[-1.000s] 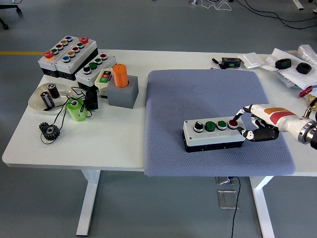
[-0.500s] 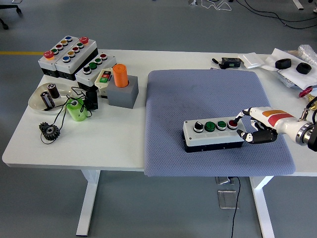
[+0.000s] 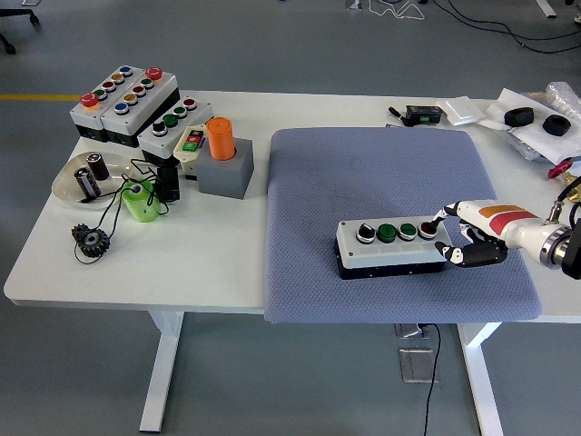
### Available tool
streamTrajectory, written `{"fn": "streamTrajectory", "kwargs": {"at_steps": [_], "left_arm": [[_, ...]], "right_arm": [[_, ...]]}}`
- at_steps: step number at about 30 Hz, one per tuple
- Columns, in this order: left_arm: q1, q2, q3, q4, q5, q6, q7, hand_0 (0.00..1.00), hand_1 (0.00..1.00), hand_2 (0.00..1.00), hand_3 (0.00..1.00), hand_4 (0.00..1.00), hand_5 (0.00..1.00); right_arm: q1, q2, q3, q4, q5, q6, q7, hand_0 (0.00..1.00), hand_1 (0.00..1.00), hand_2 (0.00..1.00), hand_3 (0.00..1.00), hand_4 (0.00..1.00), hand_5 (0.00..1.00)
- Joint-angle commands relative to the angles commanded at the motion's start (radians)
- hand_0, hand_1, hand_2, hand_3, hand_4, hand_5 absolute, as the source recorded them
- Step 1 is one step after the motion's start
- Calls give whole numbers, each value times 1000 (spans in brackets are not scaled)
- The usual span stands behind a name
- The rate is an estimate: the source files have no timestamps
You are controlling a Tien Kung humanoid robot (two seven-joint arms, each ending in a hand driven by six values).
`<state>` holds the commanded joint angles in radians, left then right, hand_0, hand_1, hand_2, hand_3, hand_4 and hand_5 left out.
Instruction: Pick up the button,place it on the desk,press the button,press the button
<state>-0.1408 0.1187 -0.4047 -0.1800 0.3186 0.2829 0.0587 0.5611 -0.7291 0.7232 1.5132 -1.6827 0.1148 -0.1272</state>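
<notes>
A grey button box [image 3: 392, 247] with several buttons lies on the blue-grey mat [image 3: 381, 173] near its front. From left to right its buttons are black-white, green, green and red [image 3: 427, 229]. My right hand [image 3: 458, 238] comes in from the right. Its extended index fingertip [image 3: 437, 221] rests at the red button. Its other fingers curl beside the box's right end and hold nothing. My left arm is out of view.
Three more button boxes [image 3: 127, 95] stand at the back left, beside an orange cylinder in a grey block [image 3: 223, 163]. A white dish [image 3: 86, 177], a green cup [image 3: 139, 200] and a black gear [image 3: 91, 241] lie at the left. Black items [image 3: 536, 120] sit at the back right.
My right arm has moved a little to the left and down. The index fingertip stays at the red button. The box has not moved.
</notes>
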Motion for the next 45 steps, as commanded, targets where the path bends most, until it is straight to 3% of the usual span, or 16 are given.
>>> {"fn": "streamTrajectory", "kwargs": {"at_steps": [10,20,36,41,45], "left_arm": [[-1,1,9,0,-12,-1,-3,646,697,690,498,316,998],[-1,0,11,0,-12,-1,-2,646,696,690,498,316,998],[-1,-1,-5,0,8,0,2,646,697,691,498,315,998],[3,-3,-11,0,18,0,5,647,697,691,498,315,998],[5,-3,-15,0,24,0,5,647,697,691,498,315,998]], "right_arm": [[3,-1,26,63,0,-26,10,6,2,70,705,561,458],[24,34,-23,46,-33,-33,-3,5,2,70,705,562,459],[27,39,-68,21,-27,-24,-13,6,2,72,706,560,467],[18,40,-38,32,-32,-37,-7,8,2,73,707,558,466],[4,35,16,46,-13,-78,8,8,2,73,707,558,466]]}}
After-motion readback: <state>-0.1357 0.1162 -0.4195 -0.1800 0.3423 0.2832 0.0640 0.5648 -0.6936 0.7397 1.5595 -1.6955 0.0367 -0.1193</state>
